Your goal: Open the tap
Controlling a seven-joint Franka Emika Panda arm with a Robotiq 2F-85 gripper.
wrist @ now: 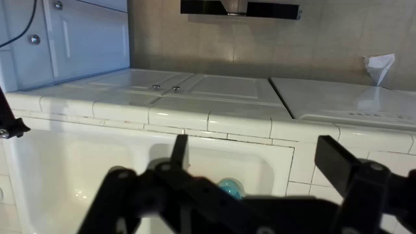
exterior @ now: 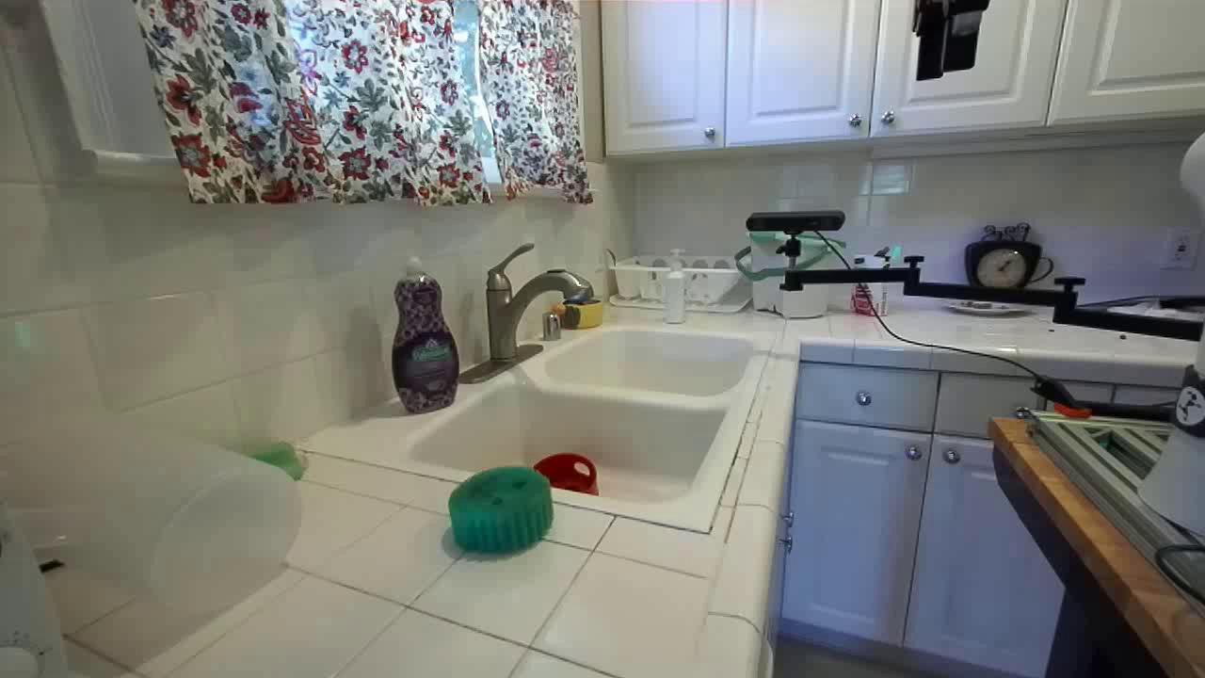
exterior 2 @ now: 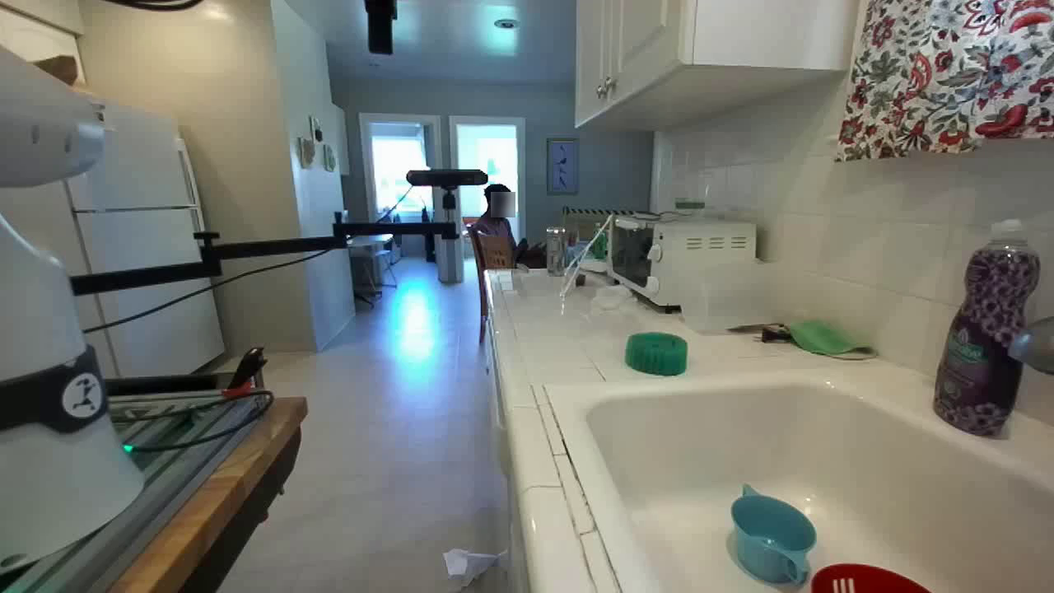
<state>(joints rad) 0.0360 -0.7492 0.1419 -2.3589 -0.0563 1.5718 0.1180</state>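
Observation:
The tap (exterior: 505, 320) is brushed grey metal and stands at the back rim of the white double sink (exterior: 650, 407). Its lever (exterior: 513, 259) tilts up above the body and its arched spout reaches over the sink. In an exterior view only the spout's end (exterior 2: 1036, 344) shows at the right edge. I cannot make the tap out in the wrist view. My gripper (wrist: 253, 146) is open and empty, high above the sink side of the counter. Part of it shows as a dark shape at the top in both exterior views (exterior: 946, 38) (exterior 2: 380, 25), well apart from the tap.
A purple soap bottle (exterior: 425, 341) stands beside the tap. A green scrubber-like round object (exterior: 501, 509) sits on the front counter. A blue cup (exterior 2: 772, 539) and a red cup (exterior: 568, 473) lie in the sink. A black camera arm (exterior: 988, 290) extends over the counter.

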